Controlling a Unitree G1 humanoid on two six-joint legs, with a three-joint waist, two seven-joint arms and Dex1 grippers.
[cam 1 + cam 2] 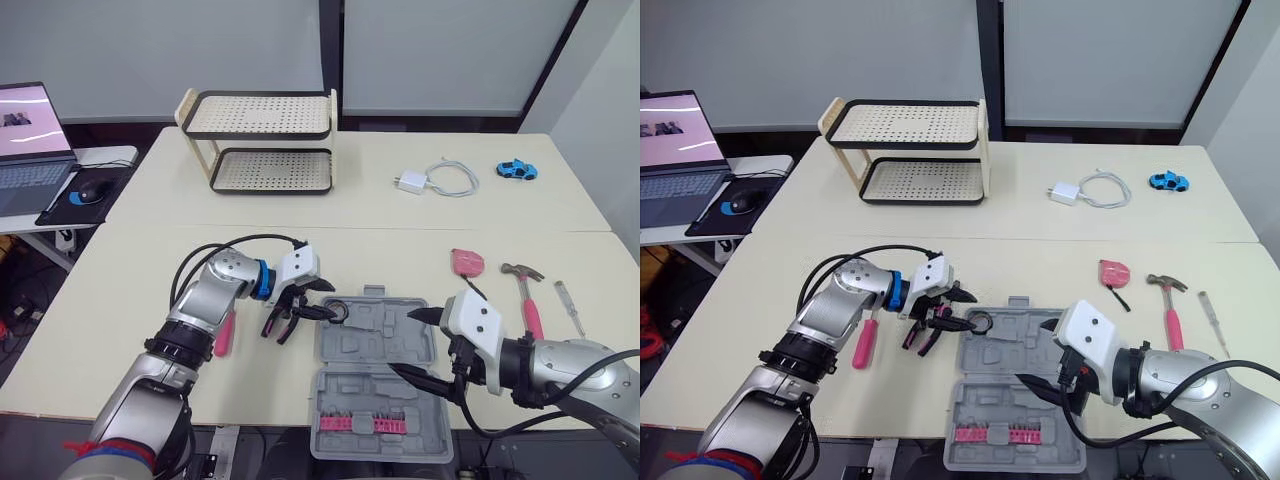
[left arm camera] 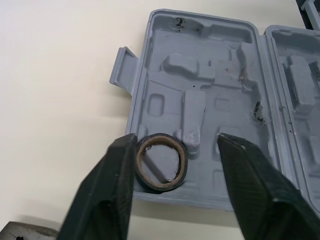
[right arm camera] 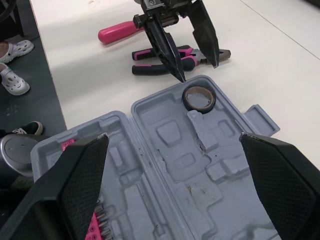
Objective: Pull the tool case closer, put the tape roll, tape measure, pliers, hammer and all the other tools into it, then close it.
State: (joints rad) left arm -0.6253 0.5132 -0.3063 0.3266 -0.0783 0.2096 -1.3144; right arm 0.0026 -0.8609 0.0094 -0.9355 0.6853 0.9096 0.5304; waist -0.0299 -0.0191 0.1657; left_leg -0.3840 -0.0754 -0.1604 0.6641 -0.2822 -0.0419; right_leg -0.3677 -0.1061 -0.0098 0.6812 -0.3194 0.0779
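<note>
Tool case [image 1: 360, 395] lies open and flat at the desk's [image 1: 130, 330] near edge, within both arms' reach. It is grey moulded plastic with a recess shaped for each tool. The near half carries a pink strip of bits [image 1: 362, 424].

Right gripper [image 1: 405, 342] hovers over the case's right side, released, jaws spread wide and holding nothing. Judged to be on standby.

Tape roll [image 3: 192, 106], a black ring on a cardboard core, lies flat in the far half at its left end. Left gripper [image 2: 176, 140] straddles it, jaws wider than the roll, one finger just beside it: closing, not yet grasping. Judged: about to grasp the roll.

Pliers [image 3: 150, 69], pink-and-black handles, lie on the desk just left of the case; a pink-handled screwdriver [image 1: 866, 340] is beyond them.

Right of the case, well apart: hammer [image 1: 528, 300] with pink grip, pink tape measure [image 1: 467, 262], and a slim screwdriver [image 1: 570, 305]. All unpacked.

On the far desk are a perforated two-tier rack [image 1: 265, 140], a charger [image 1: 412, 182] and a blue toy car [image 1: 516, 170].
</note>
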